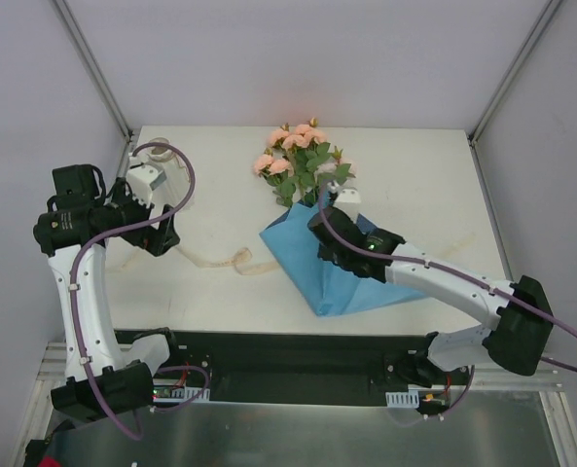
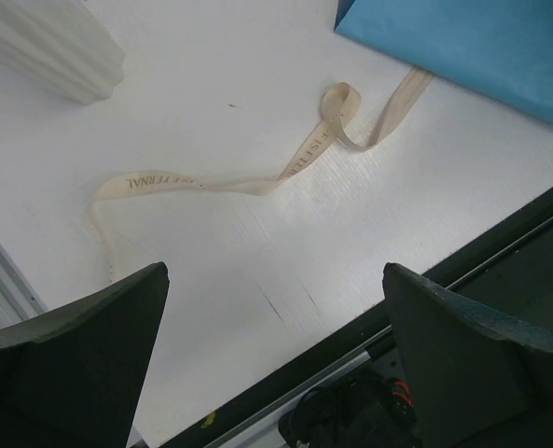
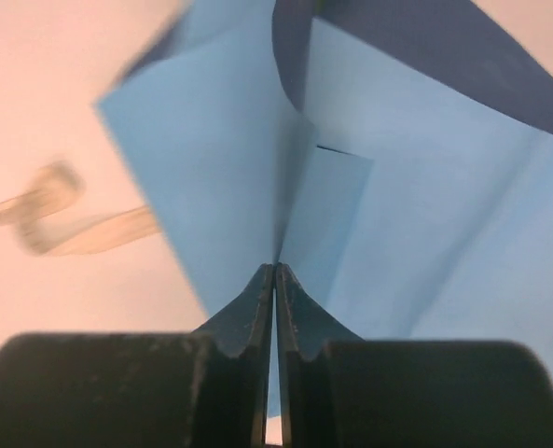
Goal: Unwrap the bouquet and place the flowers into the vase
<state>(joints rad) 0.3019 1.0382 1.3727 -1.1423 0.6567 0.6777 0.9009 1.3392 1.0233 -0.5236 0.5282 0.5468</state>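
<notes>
Though cream-white, table amid grey walls

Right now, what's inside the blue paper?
The flowers: pink roses and green leaves stick out of the top of the blue paper. Their stems are covered by the paper, so they cannot be seen. The right gripper pinches a fold of it.

The overhead view looks down from behind both arm bases onto the whole tabletop. The left wrist view hangs fairly high, tilted down past the left claw at the ribbon and a corner of blue paper. The right wrist view sits pressed close to that same paper, the ribbon blurred at its left.
</notes>
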